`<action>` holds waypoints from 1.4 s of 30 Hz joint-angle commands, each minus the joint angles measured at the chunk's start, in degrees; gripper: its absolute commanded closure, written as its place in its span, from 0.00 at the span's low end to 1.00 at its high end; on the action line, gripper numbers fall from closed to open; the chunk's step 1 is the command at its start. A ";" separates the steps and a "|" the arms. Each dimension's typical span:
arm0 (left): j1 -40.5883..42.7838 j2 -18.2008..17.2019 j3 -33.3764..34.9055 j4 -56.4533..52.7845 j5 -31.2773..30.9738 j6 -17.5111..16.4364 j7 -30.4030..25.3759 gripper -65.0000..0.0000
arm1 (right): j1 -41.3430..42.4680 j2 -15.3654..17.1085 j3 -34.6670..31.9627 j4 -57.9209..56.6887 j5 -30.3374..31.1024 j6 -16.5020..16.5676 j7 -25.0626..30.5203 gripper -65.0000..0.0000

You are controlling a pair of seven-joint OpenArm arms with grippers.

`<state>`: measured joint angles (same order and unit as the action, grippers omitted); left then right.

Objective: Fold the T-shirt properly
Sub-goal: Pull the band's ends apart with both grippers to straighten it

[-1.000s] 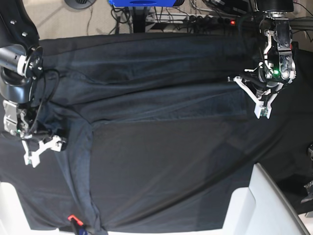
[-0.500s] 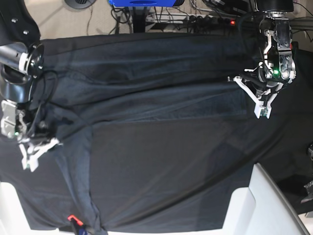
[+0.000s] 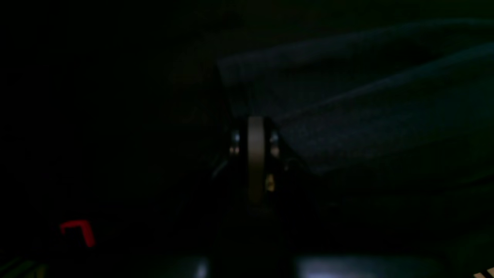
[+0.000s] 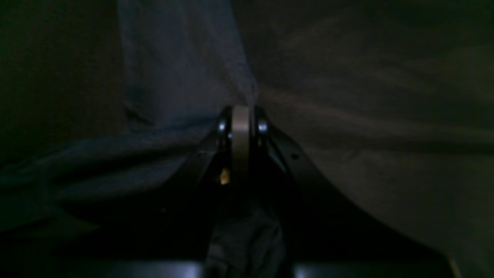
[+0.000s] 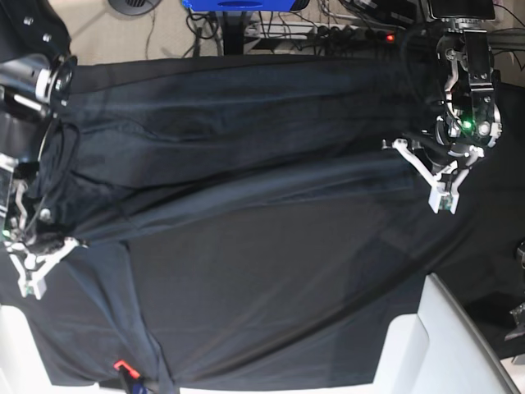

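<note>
The dark slate-grey T-shirt (image 5: 246, 189) lies spread across the table, with a long ridge of cloth pulled taut between my two grippers. At the left of the base view, my right gripper (image 5: 37, 271) is shut on the T-shirt. The right wrist view shows that gripper's (image 4: 241, 112) jaws closed, with a pinch of T-shirt (image 4: 181, 77) rising from the tip. My left gripper (image 5: 441, 201) is at the right of the base view, by the shirt's other end. In the very dark left wrist view the left gripper (image 3: 254, 123) is closed, with a fold of T-shirt (image 3: 366, 116) beside the tip.
A blacker tablecloth (image 5: 287, 312) covers the table under the shirt. A white slanted panel (image 5: 435, 345) stands at the near right and a white block (image 5: 10, 345) at the near left. A small red tag (image 5: 121, 364) lies at the near edge. Cables and a power strip (image 5: 344, 33) lie beyond the far edge.
My right gripper shut on the T-shirt and moved left and toward the near edge, drawing the cloth into a taut ridge. The left gripper barely moved.
</note>
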<state>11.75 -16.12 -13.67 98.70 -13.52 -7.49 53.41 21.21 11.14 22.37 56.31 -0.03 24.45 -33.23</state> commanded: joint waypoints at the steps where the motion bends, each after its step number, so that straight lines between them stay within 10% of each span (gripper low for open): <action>1: -0.89 -0.80 -0.35 1.74 0.11 0.32 -0.44 1.00 | 1.95 0.78 0.00 2.19 0.60 0.04 0.84 1.00; 42: -8.36 -0.98 -0.17 6.40 0.55 0.41 7.30 1.00 | -0.60 0.51 -8.70 9.58 0.60 0.04 -1.27 1.00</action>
<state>4.08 -16.36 -13.67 103.98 -13.28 -7.38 61.39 18.68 11.03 13.50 64.55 -0.05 24.49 -35.97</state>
